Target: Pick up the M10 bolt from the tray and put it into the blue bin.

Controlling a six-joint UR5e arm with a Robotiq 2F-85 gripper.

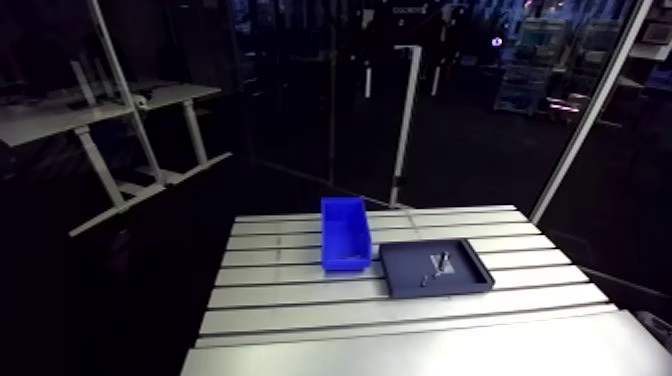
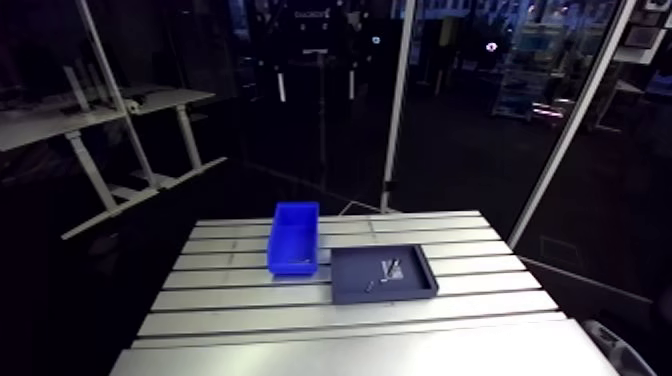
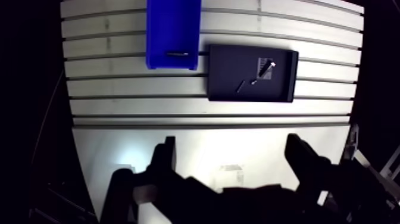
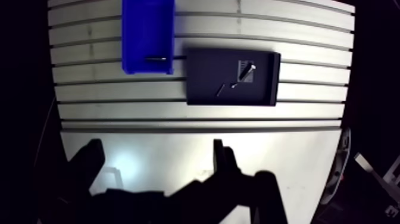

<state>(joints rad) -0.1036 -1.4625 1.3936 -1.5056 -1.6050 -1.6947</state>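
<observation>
The pincer [image 3: 232, 140] sits nearest the lens in the wrist view, its 2 dark fingers [image 3: 168, 156] spread wide with nothing between them. It hangs over the smooth, unslotted strip [image 3: 250, 152] of the worktop [image 3: 119, 95], where a soft patch of glare shows near 1 finger.

Ahead of the pincer the worktop turns to long aluminium slats split by dark slots. On these, well apart from the fingers, lie the blue bin [image 3: 156, 36] and the dark flat tray [image 3: 226, 65], just beside each other with a thin gap between them.

A slim dark bolt [image 3: 177, 54] lies across the floor of the blue bin, at the end closer to the pincer. Whether it is the M10 cannot be told. A few small pieces [image 3: 240, 86] lie in the tray, 1 with a bright tip on a pale patch [image 3: 265, 64].

In the arm view the blue bin [image 1: 345, 235] stands at the centre of the frame, and the tray [image 1: 405, 280] is lower right of it.
</observation>
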